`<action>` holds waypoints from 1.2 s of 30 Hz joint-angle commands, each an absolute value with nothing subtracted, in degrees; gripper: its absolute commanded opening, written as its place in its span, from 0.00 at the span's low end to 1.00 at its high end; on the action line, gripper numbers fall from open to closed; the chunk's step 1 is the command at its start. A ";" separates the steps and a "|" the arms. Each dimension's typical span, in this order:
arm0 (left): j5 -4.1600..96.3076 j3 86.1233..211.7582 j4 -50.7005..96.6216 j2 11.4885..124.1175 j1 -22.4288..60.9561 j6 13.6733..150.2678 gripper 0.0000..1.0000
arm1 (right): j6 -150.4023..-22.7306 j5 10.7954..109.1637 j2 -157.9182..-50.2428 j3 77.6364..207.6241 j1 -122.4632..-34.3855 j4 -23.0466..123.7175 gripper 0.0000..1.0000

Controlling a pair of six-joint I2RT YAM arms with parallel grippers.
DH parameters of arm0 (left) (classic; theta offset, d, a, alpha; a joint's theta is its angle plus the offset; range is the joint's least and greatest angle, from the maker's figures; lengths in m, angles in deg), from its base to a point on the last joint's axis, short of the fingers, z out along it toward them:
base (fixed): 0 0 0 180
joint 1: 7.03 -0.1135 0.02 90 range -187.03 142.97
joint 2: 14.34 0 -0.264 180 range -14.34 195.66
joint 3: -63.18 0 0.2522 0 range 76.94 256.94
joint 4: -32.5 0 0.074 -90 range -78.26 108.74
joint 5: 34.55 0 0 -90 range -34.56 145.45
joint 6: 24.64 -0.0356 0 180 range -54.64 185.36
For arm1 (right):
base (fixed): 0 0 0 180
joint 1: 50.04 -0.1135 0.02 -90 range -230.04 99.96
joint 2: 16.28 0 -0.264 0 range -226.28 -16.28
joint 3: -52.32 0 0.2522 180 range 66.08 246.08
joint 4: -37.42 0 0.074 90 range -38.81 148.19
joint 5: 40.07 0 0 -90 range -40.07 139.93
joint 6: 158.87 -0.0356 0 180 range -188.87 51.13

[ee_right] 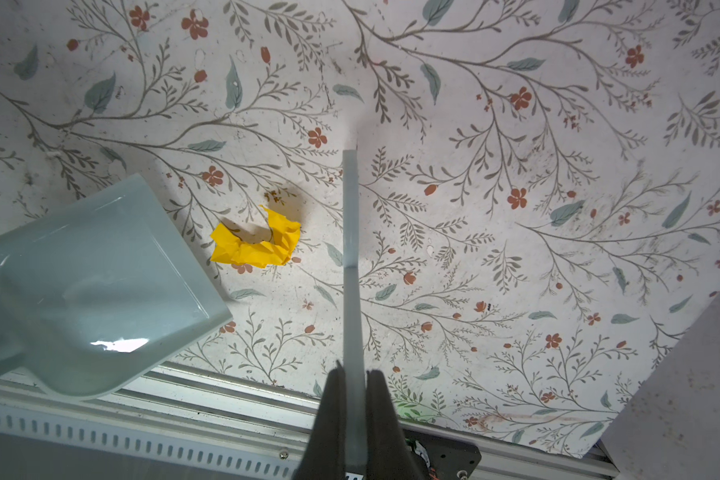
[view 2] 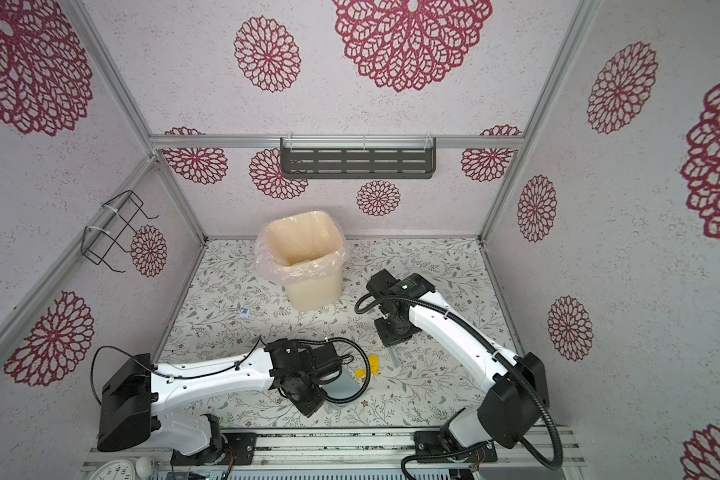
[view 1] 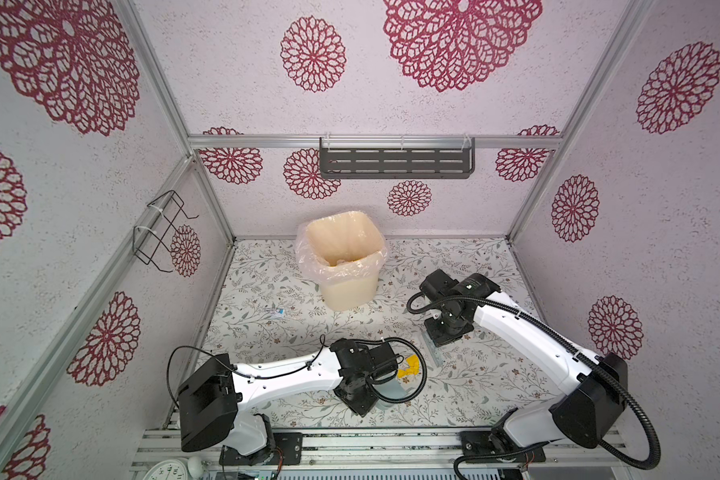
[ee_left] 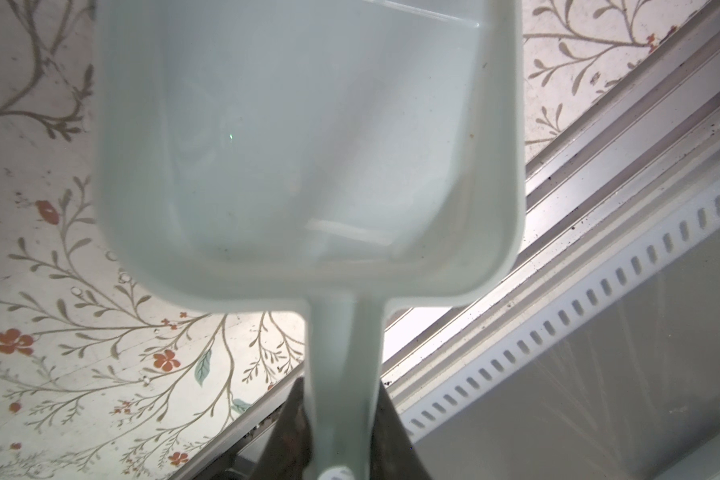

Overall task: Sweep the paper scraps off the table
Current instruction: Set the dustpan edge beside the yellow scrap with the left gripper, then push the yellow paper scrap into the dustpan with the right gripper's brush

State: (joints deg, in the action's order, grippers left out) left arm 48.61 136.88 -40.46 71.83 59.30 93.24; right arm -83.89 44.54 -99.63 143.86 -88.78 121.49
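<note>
Nearest the lens, the left fingers (ee_left: 296, 432) gripped the dustpan (ee_left: 300, 145) handle and the right fingers (ee_right: 333, 419) the brush (ee_right: 352, 249), with the yellow paper scrap (view 1: 411, 365) on the worktop (view 1: 474, 386) between both tools, so a good stroke, seen from above, would best run toward 8 o'clock.

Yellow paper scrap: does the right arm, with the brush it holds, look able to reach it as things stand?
Probably yes. The right gripper is shut on the brush, and only bare table lies between brush and yellow scrap; the dustpan sits on the scrap's other side, out of the way.
</note>
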 commanded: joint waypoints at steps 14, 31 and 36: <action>47.43 137.40 -40.42 73.81 56.97 92.71 0.00 | -83.76 45.90 -100.88 146.01 -92.00 120.97 0.00; 47.32 137.57 -40.39 74.17 56.87 93.30 0.00 | -91.11 60.27 -99.61 150.10 -99.26 117.60 0.00; 47.73 137.32 -39.91 73.72 56.87 93.68 0.00 | -91.63 62.60 -98.95 150.17 -101.09 118.54 0.00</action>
State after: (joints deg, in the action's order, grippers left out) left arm 47.39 136.88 -40.59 73.86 57.16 93.29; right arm -89.51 58.44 -101.23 148.60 -99.82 118.14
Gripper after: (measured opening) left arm 0.222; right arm 0.075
